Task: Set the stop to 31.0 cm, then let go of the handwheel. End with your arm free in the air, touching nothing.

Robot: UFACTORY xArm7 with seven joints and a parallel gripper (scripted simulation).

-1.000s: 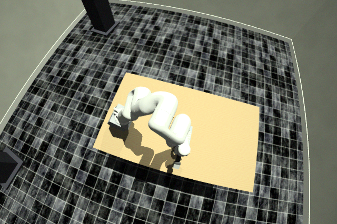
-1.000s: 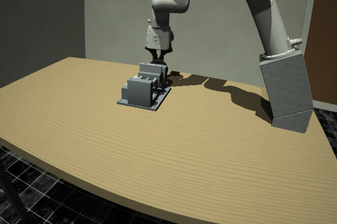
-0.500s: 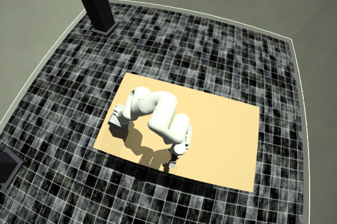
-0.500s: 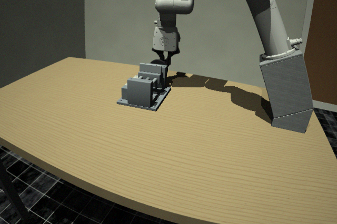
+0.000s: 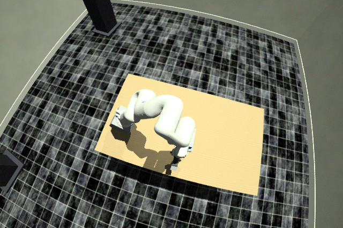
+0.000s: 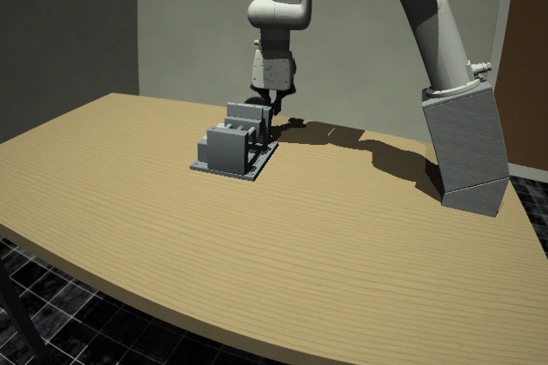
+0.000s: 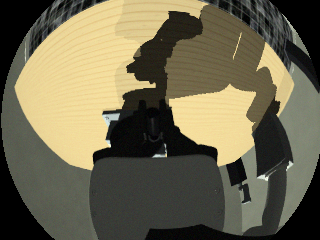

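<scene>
A grey stop fixture [image 6: 234, 148] stands on the wooden table [image 6: 265, 241] [image 5: 232, 137], with a base plate, two upright blocks and rods between them. A dark handwheel [image 6: 254, 101] sits at its far end, mostly hidden behind the rear block. My gripper [image 6: 272, 103] [image 7: 152, 108] reaches straight down at that far end and is shut on the handwheel, which shows as a dark shape between the fingers in the wrist view. No scale reading can be made out.
The arm's grey base pedestal [image 6: 467, 152] [image 5: 119, 120] stands at the table's right side in the exterior view. Black camera posts [image 5: 95, 1] stand on the tiled floor [image 5: 193, 54]. The arm casts shadows across the table behind the fixture.
</scene>
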